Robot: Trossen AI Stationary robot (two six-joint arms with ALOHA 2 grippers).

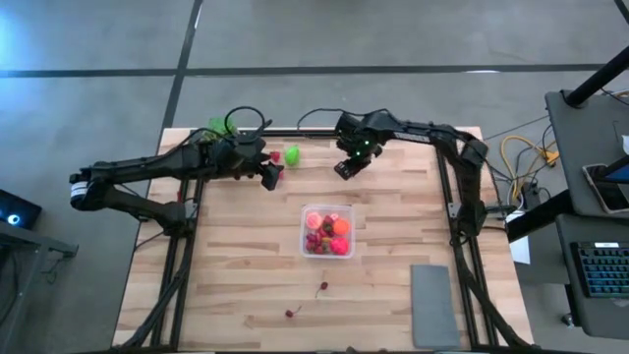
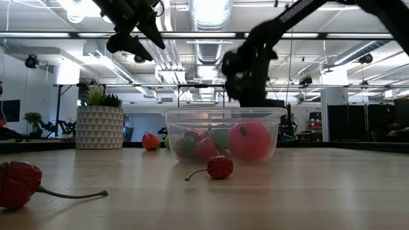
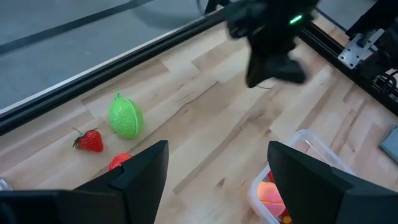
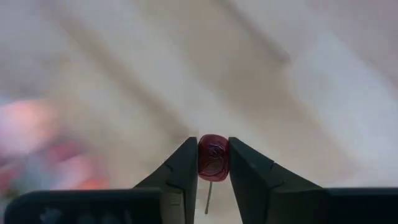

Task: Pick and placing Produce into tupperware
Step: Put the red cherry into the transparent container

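Fingers of the right gripper [image 4: 212,163] are pinching a small dark-red cherry [image 4: 212,155] across its round body, above the table, short of the clear plastic tupperware [image 1: 328,232]; it is probably light, hard and slippery. Left gripper [image 3: 217,171] is hovering wide-mouthed.

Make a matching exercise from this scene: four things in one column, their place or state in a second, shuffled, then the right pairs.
Things:
1. right gripper
2. left gripper
3. lime-green fruit
4. tupperware

Places or states:
A. open, holding nothing
B. lying on the bare wood beside a strawberry
C. shut on a small dark red cherry
D. partly filled with red, pink and orange produce

Pairs: 1-C, 2-A, 3-B, 4-D
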